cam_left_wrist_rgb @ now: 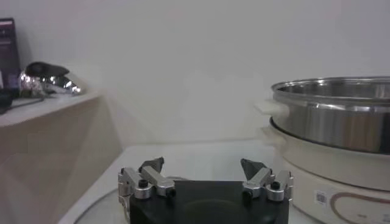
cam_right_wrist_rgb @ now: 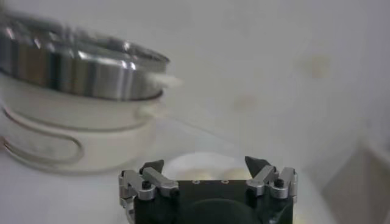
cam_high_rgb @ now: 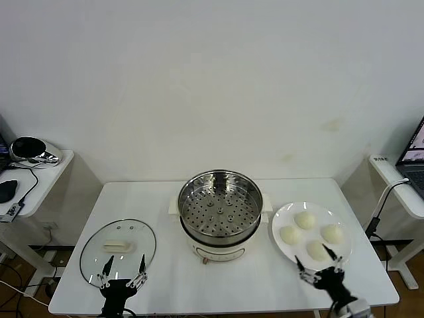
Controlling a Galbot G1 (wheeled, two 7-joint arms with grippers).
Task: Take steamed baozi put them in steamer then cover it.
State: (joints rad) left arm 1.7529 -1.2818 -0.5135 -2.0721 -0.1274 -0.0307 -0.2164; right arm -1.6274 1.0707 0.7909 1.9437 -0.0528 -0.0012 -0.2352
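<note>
The steamer (cam_high_rgb: 220, 213) stands mid-table, uncovered, its perforated tray bare; it also shows in the left wrist view (cam_left_wrist_rgb: 332, 119) and the right wrist view (cam_right_wrist_rgb: 73, 97). Four steamed baozi lie on a white plate (cam_high_rgb: 286, 219) to its right, the nearest one (cam_high_rgb: 318, 250) just ahead of my right gripper (cam_high_rgb: 318, 258), which is open and empty at the plate's front edge. A baozi (cam_right_wrist_rgb: 201, 167) shows between its jaws. The cover (cam_high_rgb: 118, 250) lies flat on the table's left. My left gripper (cam_high_rgb: 124, 265) is open and empty at the cover's front edge; the left wrist view (cam_left_wrist_rgb: 203, 165) shows it too.
A side table at far left (cam_high_rgb: 36, 175) holds a shiny metal object (cam_high_rgb: 30, 150) and cables. Another side table with a laptop (cam_high_rgb: 414, 159) stands at far right. The white table's front edge (cam_high_rgb: 218, 310) lies just below both grippers.
</note>
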